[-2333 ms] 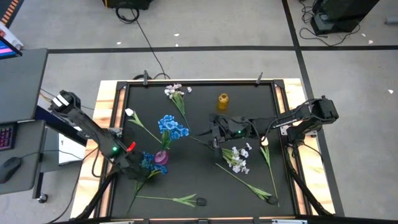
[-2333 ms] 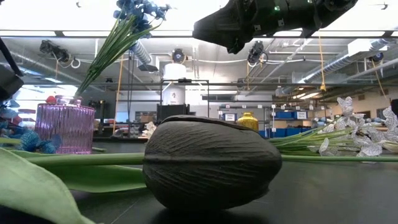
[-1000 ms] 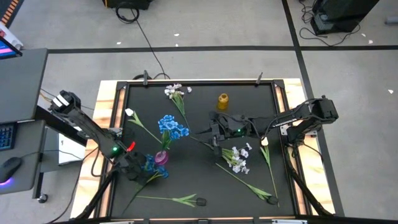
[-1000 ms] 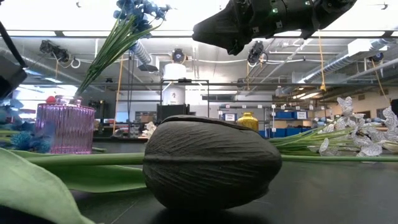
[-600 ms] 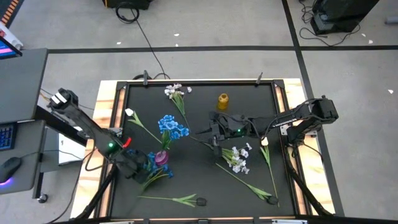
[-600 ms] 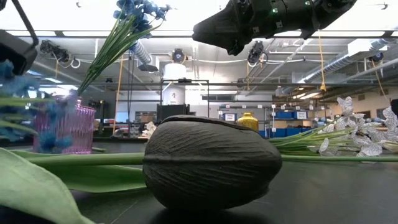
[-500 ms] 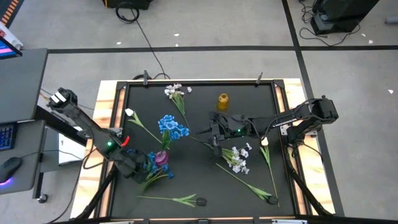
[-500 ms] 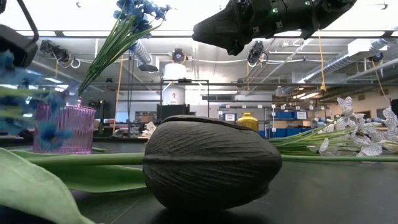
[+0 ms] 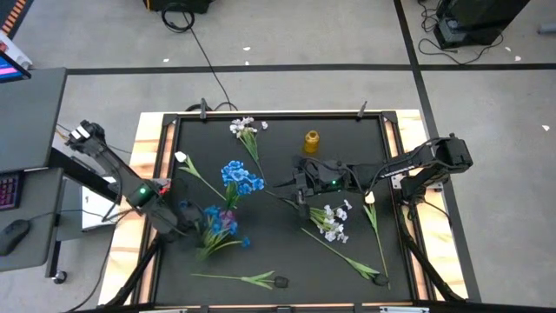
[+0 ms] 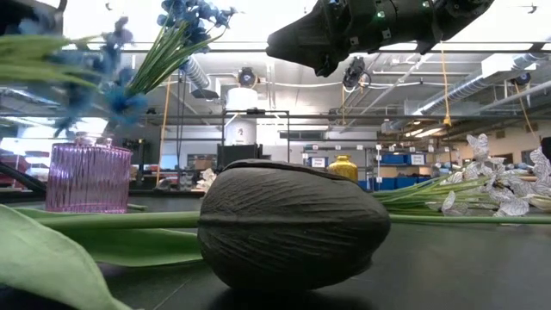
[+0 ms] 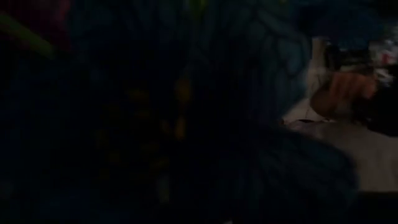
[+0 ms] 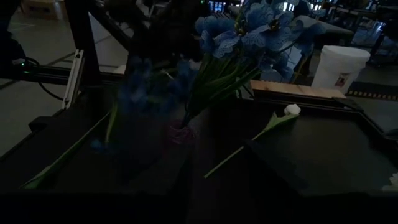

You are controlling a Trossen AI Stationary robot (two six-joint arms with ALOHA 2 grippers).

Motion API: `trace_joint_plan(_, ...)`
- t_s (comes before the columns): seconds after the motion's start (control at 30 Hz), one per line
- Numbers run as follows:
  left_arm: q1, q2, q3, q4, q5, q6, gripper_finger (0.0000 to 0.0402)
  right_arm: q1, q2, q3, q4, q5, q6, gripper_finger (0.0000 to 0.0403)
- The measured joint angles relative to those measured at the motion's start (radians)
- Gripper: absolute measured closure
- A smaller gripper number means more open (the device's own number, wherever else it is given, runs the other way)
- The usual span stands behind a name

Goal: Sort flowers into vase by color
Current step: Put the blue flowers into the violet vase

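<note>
High view: The pink vase (image 9: 228, 217) is the landmark. One blue bunch (image 9: 241, 176) already stands in it, its blossoms leaning away from the vase toward the far edge of the surface (image 9: 278, 139). The left tool (image 9: 185, 218) sits just beside the vase on its left and pinches a second blue spray (image 9: 217, 222) by the stem; the blossoms hang over the vase mouth, not yet seated. The right tool (image 9: 300, 187) waits well to the right of the vase; whether its fingers are spread cannot be told. The yellow vase (image 9: 311, 140), far right of the pink one, holds nothing. Judged from this, blue sorting is about half done and white sorting is not started: two white sprays (image 9: 244, 128) (image 9: 331, 220) and the tulips (image 9: 182, 158) (image 9: 369, 198) lie on the surface.

Low view: The carried blue spray (image 10: 103, 65) hangs above and left of the pink vase (image 10: 88, 177). A large dark tulip bud (image 10: 293, 226) blocks most of the surface.

Left wrist view: Almost wholly dark; only blue blur shows, so the grip itself is hidden.

Right wrist view: The vase (image 12: 180, 133) and seated bunch (image 12: 255, 34) are dim; the moving spray (image 12: 146, 84) is smeared.
</note>
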Motion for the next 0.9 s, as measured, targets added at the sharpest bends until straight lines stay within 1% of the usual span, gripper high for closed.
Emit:
trace_joint_plan(0.13,0.0,-0.057,0.0,0.032,-0.065,0.161,0.0372,0.0,0.0,0.0,0.0,0.0,0.0,0.025)
trace_joint_plan(0.27,0.0,-0.1,0.0,0.099,-0.108,0.332,0.0372,0.0,0.0,0.0,0.0,0.0,0.0,0.025)
trace_joint_plan(0.43,0.0,-0.126,0.0,0.188,-0.15,0.598,0.0372,0.0,0.0,0.0,0.0,0.002,0.0,0.025)
trace_joint_plan(0.57,0.0,-0.139,0.0,0.227,-0.196,0.795,0.0372,0.0,0.0,0.0,0.001,0.002,0.005,0.025)
trace_joint_plan(0.73,0.0,-0.161,0.0,0.234,-0.293,0.974,0.0372,0.0,0.0,0.0,0.001,0.003,0.017,0.025)
trace_joint_plan(0.9,0.0,-0.193,0.0,0.233,-0.385,1.081,0.0372,0.0,0.0,0.0,0.001,0.003,0.021,0.025)
